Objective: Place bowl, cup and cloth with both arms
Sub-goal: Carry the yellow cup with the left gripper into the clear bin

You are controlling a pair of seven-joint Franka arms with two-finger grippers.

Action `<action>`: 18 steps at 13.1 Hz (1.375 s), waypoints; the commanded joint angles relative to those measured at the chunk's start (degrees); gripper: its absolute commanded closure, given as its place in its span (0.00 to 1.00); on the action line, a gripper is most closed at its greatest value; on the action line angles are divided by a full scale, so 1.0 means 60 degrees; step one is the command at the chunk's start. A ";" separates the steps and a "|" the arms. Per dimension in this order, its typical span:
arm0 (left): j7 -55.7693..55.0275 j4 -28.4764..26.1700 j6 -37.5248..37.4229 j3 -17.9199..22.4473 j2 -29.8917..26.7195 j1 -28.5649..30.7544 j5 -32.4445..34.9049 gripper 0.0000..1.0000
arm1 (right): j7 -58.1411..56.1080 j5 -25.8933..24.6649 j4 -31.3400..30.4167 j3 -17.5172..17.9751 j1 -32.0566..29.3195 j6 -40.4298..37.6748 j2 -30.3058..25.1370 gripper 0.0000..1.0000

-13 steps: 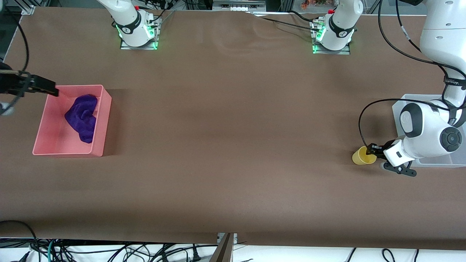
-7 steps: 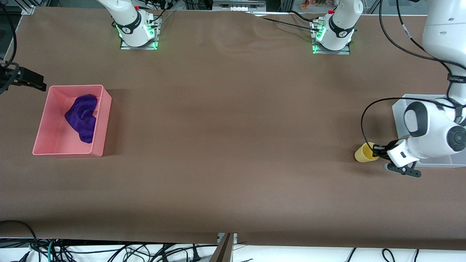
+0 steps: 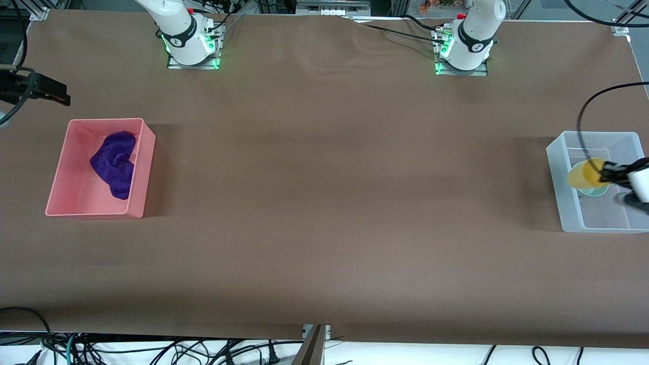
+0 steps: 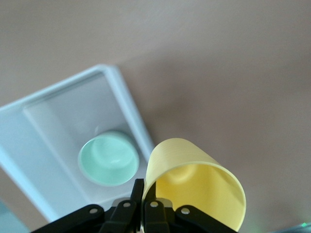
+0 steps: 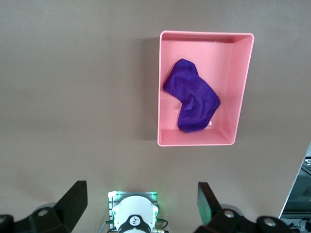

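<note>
The left tool (image 4: 143, 204) pinched the cup (image 3: 585, 172) above the bowl (image 4: 108, 158) in the clear bin (image 3: 563, 203). The right tool (image 5: 141, 201), fingers wide and empty, hung over the surface (image 3: 324, 203) near the cloth (image 3: 114, 163) in the pink bin (image 3: 144, 172).

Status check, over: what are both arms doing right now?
Left tool shut on cup, over clear bin holding bowl. Right tool open, waiting; cloth in pink bin. Nothing in the way.

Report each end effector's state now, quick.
Left end effector: shut on the cup, over the clear bin.
Right end effector: open, holding nothing.

Left gripper (image 3: 602, 173) lifted cup (image 3: 585, 173) over clear bin (image 3: 560, 152).
</note>
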 commanded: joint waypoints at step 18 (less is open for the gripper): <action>0.1924 -0.0583 0.2139 -0.0732 0.0886 0.1840 -0.0041 0.00 | -0.0725 0.0282 -0.1149 0.0042 -0.0313 0.0377 -0.0598 0.00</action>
